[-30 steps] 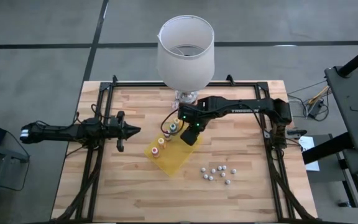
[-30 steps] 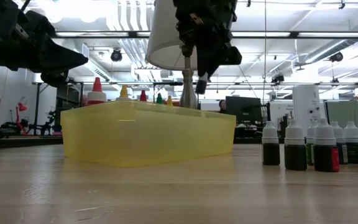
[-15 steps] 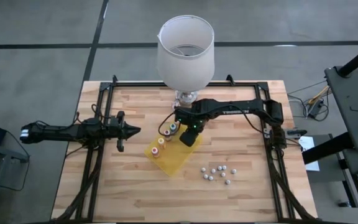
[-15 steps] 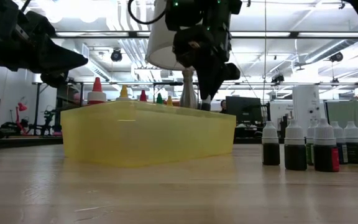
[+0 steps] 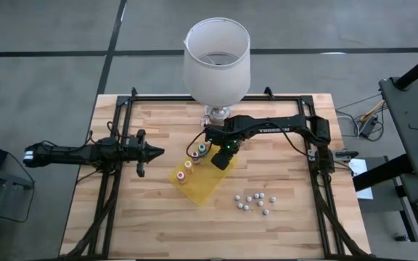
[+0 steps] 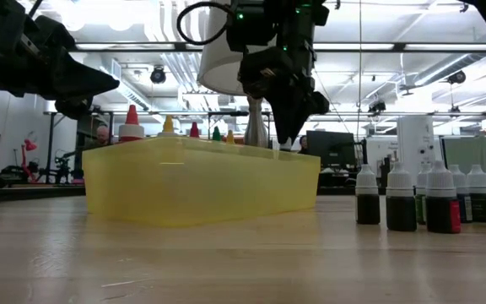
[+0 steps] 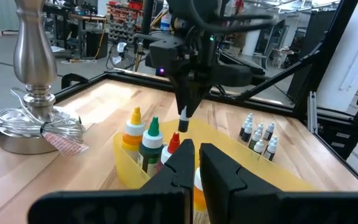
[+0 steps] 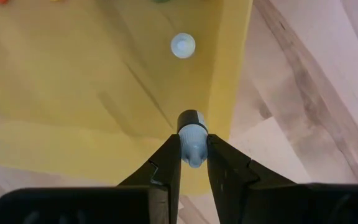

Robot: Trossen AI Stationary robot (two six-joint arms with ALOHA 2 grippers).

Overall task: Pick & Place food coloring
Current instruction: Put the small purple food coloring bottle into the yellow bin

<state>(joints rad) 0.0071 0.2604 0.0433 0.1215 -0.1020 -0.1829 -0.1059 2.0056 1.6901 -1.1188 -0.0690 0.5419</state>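
Right pincer (image 5: 221, 153) is hanging over the yellow tray (image 5: 203, 186), at the edge nearest the lamp (image 5: 217, 64), fingers clamped on a small dark bottle with a white cap (image 8: 192, 140). In the right wrist view the bottle is pointing straight down at the tray rim; a second white cap (image 8: 183, 45) is sitting inside the tray below it.

Left pincer (image 5: 153, 152) is parked off to the tray's left side, fingers together, holding nothing.

Around the tray:
- Row of coloured-cap bottles (image 5: 194, 156) is standing upright inside the tray along the side facing the left pincer; left wrist view is showing yellow (image 7: 134, 129), green (image 7: 152, 135) and red (image 7: 173, 144) tips.
- Cluster of white-capped dark bottles (image 5: 253, 202) is standing on the tabletop beside the tray, on the side away from the lamp, apart from it.
- Lamp base (image 7: 35, 121) is sitting just behind the tray, with a bundled cord around it; the white shade is overhanging the right arm.
- Nothing is sitting between the held bottle and the tray floor.

Surface: light wood plank tabletop (image 5: 158, 217) inside a black frame (image 5: 115, 167). Room: grey floor, open workshop with ceiling pipes and strip lights, shelving and monitors in the background.
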